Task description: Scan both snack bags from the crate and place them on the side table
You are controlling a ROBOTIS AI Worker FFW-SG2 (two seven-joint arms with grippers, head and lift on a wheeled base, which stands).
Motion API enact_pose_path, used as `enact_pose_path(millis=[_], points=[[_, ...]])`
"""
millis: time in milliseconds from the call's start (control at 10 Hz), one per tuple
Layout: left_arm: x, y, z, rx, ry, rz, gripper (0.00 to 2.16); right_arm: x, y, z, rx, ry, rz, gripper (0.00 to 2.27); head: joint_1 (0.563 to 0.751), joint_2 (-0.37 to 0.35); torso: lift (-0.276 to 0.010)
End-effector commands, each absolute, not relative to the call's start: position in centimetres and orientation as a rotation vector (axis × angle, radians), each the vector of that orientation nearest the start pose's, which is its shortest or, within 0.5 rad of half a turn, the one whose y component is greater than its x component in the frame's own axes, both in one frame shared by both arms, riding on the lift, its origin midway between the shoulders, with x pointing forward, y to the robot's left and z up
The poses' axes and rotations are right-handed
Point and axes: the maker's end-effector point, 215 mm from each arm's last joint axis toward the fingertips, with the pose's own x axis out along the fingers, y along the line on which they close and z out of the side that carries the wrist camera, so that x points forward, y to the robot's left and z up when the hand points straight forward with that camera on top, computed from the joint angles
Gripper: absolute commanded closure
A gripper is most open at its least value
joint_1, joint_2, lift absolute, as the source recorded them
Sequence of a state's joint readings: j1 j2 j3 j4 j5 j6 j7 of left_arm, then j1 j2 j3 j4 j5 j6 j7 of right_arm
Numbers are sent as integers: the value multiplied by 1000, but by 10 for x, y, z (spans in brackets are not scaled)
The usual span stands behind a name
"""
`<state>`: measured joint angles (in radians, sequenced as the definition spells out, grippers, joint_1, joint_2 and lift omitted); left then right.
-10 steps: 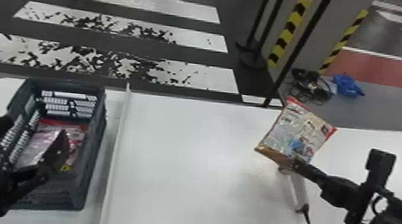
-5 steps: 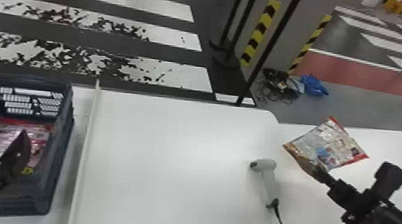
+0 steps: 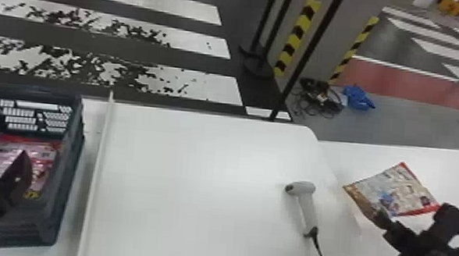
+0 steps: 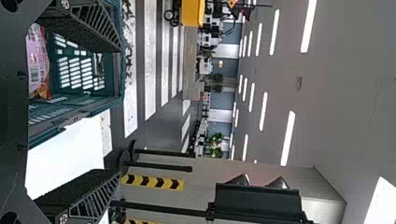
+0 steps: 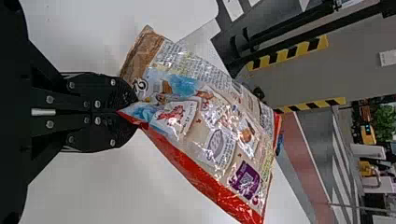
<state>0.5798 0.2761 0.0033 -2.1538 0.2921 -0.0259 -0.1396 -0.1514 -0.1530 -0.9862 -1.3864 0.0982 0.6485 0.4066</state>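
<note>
side table point(image 3: 448, 170) lies right of the table point(image 3: 196, 197), beneath the snack bag point(image 3: 404, 190), which juts forward from the right end effector point(image 5: 133, 111), clamped on its edge; lowering likely follows. left end effector point(image 4: 118, 110), spread, empty, is nearer the second bag point(image 3: 47, 150) in the crate point(image 3: 69, 171).

I tag the snack bag point(image 5: 205, 126) as glossy, crinkled plastic film; tabletop point(image 3: 199, 154) smooth, faint sheen; scanner point(image 3: 307, 212) near its right edge, smooth plastic; crate point(image 3: 66, 187) beyond its left edge, mostly matt plastic.
</note>
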Motion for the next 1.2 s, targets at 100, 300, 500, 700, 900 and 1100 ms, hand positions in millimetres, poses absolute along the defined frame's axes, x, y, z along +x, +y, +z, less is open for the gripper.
enact_pose_path(millis=[100, 300, 500, 700, 900, 1100], points=[[419, 210, -297, -64, -27, -285, 73, 384, -681, -515, 339, 578, -645, 2216, 695, -350, -98], [419, 211, -297, -63, -31, -284, 73, 386, -687, -518, 312, 556, -651, 289, 695, -350, -98], [418, 211, -295, -65, -37, -286, 73, 388, -694, -504, 281, 496, -664, 19, 695, -350, -98], [417, 214, -293, -62, -41, -281, 73, 398, -696, -471, 229, 404, -663, 53, 695, -350, -98], [417, 213, -289, -62, -52, -282, 73, 400, -675, -443, 195, 342, -651, 53, 695, -350, -98], [419, 215, -287, -66, -57, -278, 73, 407, -631, -384, 26, 230, -532, 53, 695, -350, -98]])
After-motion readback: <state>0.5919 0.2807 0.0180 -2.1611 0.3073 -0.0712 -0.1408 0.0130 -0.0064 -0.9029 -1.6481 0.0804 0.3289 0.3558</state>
